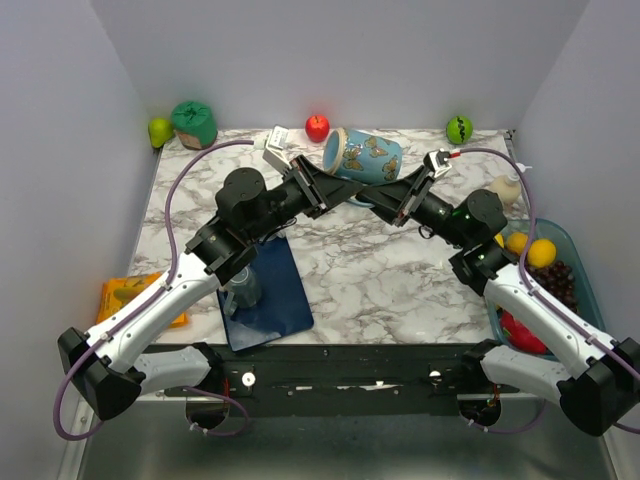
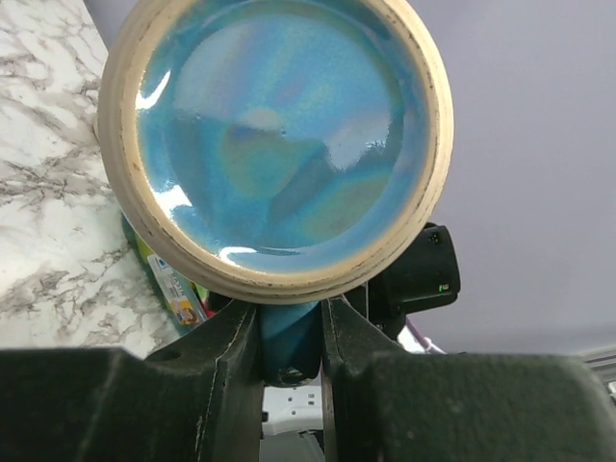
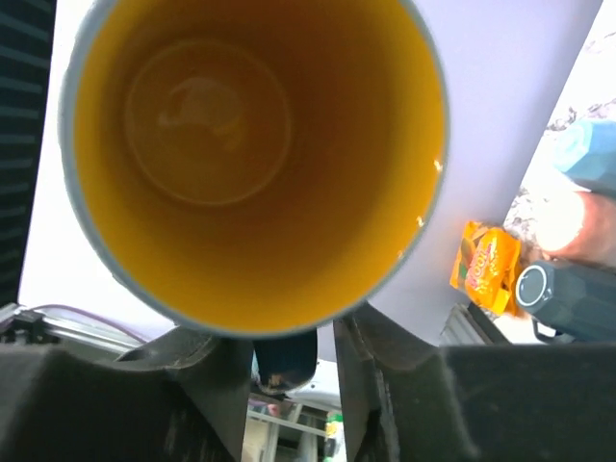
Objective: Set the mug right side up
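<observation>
Ceramic fills both wrist views. The light-blue ceramic mug point(image 1: 365, 155), printed with butterflies, lies on its side near the back of the white marble table point(image 1: 400, 280). To us it looks carried clear of the surface, not resting on it. Its long axis runs left to right across the top view. The blue glazed base with its cream foot ring faces the left gripper point(image 2: 290, 358), and the yellow-orange mouth faces the right gripper point(image 3: 289, 364). Both grippers reach in from the near side and meet at the curved blue handle point(image 2: 289, 337), which sticks out from the mug's near side.

The left gripper's fingers are drawn narrow and press on either flank of that handle. The right gripper's fingers bracket the same handle, but a sliver of gap shows on one side, so we cannot tell whether it grips or merely surrounds.

We judge that the coming move turns on that sideways axis. The base end, on the left arm's side, has to drop and the mouth end has to rise by a quarter turn before the mug can be set down.

We find no writing on the mug, only the butterflies. A packet with a colourful label point(image 2: 178, 289) behind the base and an orange snack packet point(image 3: 486, 265) both carry print too blurred to read.
</observation>
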Action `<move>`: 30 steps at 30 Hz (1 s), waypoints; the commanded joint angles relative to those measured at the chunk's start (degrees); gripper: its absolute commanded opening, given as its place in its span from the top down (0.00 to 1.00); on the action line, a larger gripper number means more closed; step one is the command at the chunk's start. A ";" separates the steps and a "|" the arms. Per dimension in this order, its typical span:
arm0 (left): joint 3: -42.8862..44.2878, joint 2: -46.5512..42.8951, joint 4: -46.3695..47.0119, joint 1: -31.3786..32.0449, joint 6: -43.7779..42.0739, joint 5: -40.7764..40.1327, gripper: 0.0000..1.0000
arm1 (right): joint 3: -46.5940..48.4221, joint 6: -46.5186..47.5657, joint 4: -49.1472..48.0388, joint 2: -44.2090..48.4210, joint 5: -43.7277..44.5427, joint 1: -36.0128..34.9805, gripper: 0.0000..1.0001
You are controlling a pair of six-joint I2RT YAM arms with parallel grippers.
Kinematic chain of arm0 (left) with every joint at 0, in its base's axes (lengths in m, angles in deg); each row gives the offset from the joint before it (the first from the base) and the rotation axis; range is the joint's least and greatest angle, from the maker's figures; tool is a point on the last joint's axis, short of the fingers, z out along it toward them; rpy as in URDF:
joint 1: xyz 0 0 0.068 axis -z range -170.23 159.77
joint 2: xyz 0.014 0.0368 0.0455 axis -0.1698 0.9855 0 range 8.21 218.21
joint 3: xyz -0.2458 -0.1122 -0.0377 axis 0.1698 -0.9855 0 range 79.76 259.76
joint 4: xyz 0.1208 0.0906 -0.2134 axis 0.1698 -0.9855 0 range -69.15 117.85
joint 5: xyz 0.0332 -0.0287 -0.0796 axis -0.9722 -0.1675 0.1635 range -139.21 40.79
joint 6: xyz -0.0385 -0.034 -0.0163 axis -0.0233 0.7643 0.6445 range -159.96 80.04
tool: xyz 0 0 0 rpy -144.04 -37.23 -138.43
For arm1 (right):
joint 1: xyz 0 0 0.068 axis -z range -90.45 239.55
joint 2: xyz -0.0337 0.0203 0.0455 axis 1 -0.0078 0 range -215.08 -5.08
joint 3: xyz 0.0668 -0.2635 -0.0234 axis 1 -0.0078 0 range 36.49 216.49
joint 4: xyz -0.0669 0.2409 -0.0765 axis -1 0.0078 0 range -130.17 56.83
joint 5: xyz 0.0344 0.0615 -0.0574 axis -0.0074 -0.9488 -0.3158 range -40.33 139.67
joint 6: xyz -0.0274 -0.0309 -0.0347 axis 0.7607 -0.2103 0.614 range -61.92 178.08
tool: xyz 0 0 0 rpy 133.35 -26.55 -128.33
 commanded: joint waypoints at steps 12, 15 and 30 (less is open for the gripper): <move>0.19 -2.32 8.19 0.32 0.16 2.80 1.00 | 2.39 2.11 -3.41 1.38 0.73 -0.41 0.99; 0.28 -2.32 6.43 0.32 -0.98 2.45 0.83 | 3.19 5.09 0.63 2.78 2.65 -0.41 0.99; 3.97 -4.17 -23.51 0.15 -17.58 -11.78 0.01 | 16.63 31.44 39.47 6.57 30.13 -0.24 0.99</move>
